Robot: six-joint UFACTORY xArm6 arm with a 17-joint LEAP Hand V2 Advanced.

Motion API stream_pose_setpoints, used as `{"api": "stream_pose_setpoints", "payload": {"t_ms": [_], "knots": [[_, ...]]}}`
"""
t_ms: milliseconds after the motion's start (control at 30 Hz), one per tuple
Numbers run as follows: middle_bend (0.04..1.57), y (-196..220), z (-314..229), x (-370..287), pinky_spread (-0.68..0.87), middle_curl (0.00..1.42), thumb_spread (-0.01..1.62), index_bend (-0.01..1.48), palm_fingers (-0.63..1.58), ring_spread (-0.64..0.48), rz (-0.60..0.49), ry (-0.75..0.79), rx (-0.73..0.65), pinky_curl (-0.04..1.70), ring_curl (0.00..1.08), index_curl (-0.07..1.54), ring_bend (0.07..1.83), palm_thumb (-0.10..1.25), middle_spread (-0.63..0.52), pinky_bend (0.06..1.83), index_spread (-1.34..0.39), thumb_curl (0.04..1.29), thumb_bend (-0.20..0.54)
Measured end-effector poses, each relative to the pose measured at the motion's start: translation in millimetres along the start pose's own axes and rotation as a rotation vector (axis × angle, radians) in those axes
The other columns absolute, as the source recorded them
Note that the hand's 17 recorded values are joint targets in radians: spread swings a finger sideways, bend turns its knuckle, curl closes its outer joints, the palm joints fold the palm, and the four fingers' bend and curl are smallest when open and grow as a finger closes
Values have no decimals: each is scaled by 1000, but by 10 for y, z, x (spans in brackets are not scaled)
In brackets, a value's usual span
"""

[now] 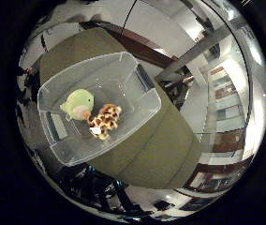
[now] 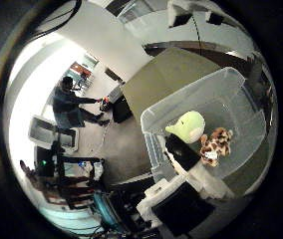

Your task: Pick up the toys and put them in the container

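Toys lie together inside the clear plastic container (image 1: 142, 101): a light green plush toy (image 1: 78, 104) and a spotted brown-and-tan plush toy (image 1: 105, 121), the two touching side by side on the container's floor, near its middle. The green one has a pale peach patch on the side towards the spotted one. The container is an open rectangular tub with see-through walls, and it sits on an olive-green tabletop (image 1: 166, 150), towards one end of it, with bare tabletop stretching away beyond its far wall. Both palm views look down into the tub from above, and nothing is held against the palm. In the thumb-side view, white and black parts of the hand (image 2: 186, 191) reach in over the container's near rim, beside the green toy; whether the fingers are spread or curled cannot be told.
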State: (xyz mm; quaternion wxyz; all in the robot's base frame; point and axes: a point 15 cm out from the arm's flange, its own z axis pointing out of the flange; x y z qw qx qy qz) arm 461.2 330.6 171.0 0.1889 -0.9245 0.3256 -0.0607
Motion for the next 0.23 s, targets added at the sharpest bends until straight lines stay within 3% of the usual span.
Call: {"api": "stream_pose_setpoints", "payload": {"t_ms": [233], "knots": [[279, 98, -445, 580, 389, 321, 1094, 225, 140, 71, 59, 40, 27, 235, 246, 361, 491, 698, -39, 765, -486, 439, -22]]}}
